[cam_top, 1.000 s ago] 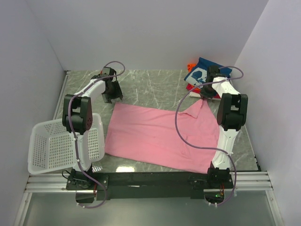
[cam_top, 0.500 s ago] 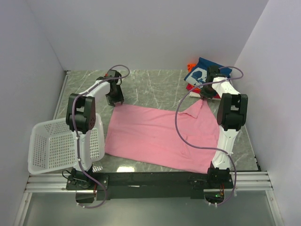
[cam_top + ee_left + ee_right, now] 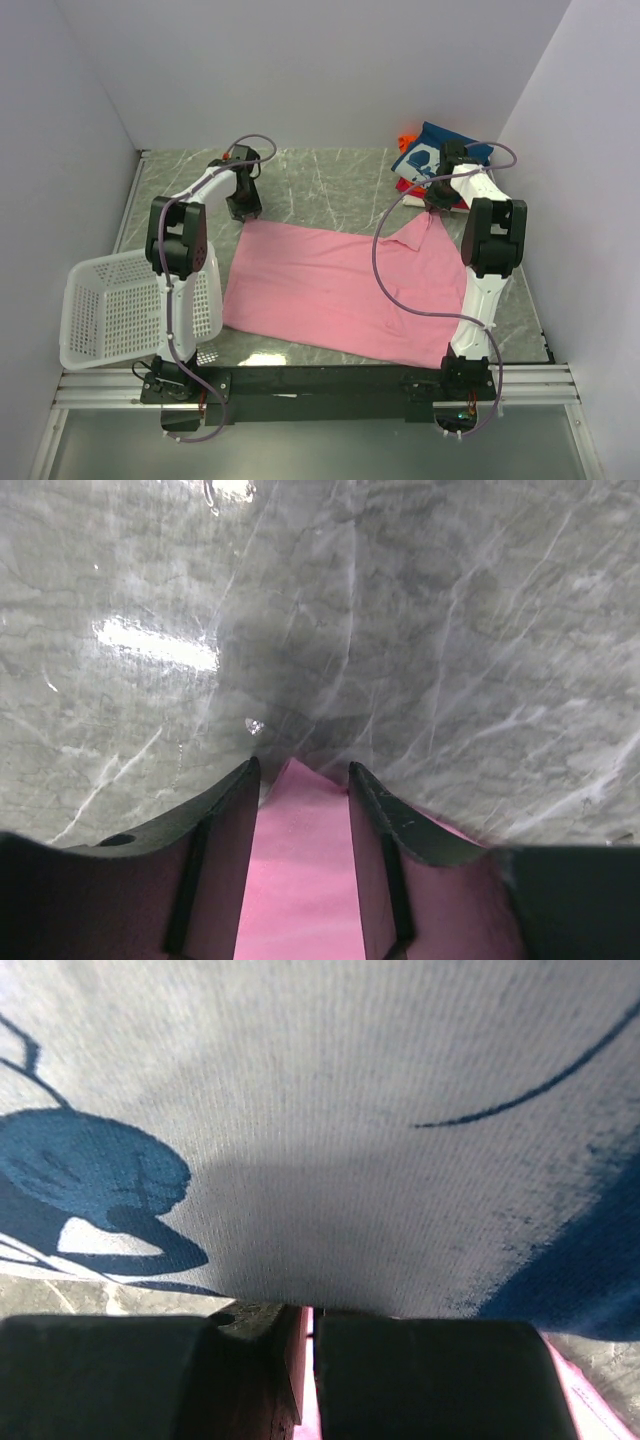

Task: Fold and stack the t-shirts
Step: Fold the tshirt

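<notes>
The pink t-shirt [image 3: 330, 285] lies spread flat across the middle of the marble table. My left gripper [image 3: 245, 203] is down at its far left corner. In the left wrist view, the pink corner [image 3: 300, 870] sits between the fingers of that gripper [image 3: 302, 770], which stand apart and open. My right gripper [image 3: 437, 205] is shut on the shirt's far right corner, which is raised a little. In the right wrist view, that gripper [image 3: 308, 1310] shows only a pink sliver [image 3: 307, 1370] between its jaws. It faces the folded navy t-shirt [image 3: 350, 1110] with white print, which tops the stack [image 3: 432, 158].
A white mesh basket [image 3: 120, 310] stands at the near left, beside the left arm's base. Red and orange cloth [image 3: 405, 137] peeks from under the navy shirt at the back right. Grey walls close in the table on three sides.
The left arm has lowered slightly, settling over the shirt's far left corner, and its jaws have narrowed around that corner. The right arm and the shirt have not moved.
</notes>
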{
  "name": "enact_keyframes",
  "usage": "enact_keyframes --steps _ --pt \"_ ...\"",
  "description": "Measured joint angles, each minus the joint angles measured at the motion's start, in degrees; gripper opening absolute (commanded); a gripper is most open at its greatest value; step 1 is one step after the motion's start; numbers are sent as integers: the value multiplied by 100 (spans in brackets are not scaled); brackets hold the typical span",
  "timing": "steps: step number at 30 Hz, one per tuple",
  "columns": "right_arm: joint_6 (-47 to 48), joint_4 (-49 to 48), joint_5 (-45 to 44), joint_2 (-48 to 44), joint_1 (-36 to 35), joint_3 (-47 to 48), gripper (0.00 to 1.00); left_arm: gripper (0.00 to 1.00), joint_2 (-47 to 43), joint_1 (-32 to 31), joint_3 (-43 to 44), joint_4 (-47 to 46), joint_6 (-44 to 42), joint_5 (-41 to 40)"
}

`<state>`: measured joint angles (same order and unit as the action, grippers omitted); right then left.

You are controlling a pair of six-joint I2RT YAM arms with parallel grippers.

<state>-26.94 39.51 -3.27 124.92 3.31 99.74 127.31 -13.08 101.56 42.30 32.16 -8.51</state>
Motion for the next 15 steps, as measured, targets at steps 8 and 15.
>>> enact_keyframes --steps 8,15 --pt "-4 9 33 0 0 0 0 15 52 0 70 39 -11 -17" --pt "-66 170 96 0 4 39 0 0 116 0 177 74 -44 70"
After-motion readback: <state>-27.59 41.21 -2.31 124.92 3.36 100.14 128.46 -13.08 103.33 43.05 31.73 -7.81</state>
